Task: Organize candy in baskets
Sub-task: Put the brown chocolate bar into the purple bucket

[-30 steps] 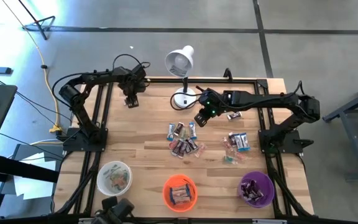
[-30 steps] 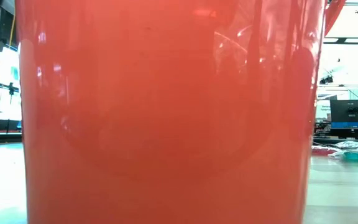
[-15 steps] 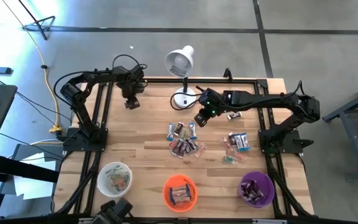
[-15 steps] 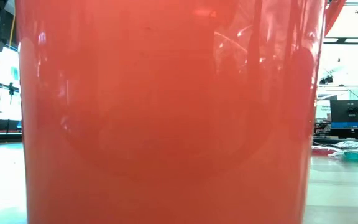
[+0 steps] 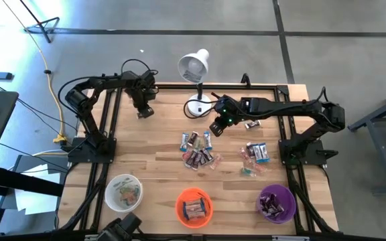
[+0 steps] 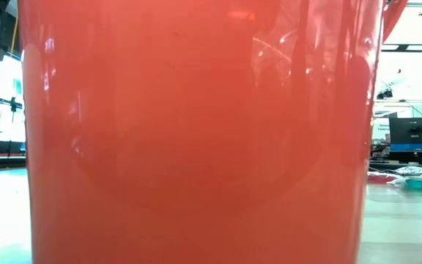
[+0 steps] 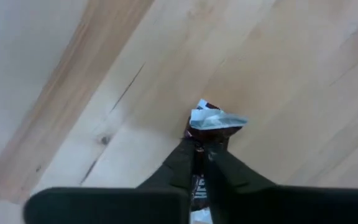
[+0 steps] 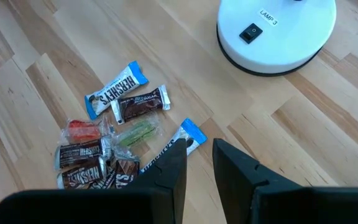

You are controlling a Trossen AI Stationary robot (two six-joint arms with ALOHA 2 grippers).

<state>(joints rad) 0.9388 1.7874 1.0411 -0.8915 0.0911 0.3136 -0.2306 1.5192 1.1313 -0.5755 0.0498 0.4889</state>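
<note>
left jaws (image 7: pixel 201 149) clenched on candy (image 7: pixel 213 118) | right jaws (image 8: pixel 197 155) apart, empty | baskets (image 5: pixel 194 205) hold candy

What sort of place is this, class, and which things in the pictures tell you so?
Probably a robotics lab or workshop: two dark arms bolted to a wooden table on bare concrete floor, cables trailing off the left side, and a monitor on a desk beyond the orange basket.

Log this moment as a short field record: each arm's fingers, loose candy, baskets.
left fingers: shut on a dark-wrapped candy with a silver end, at the table's far left
right fingers: slightly apart, empty, over the blue-wrapped candy beside the white lamp base
loose candy: two heaps mid-table
baskets: white, orange, purple, along the near edge
</note>
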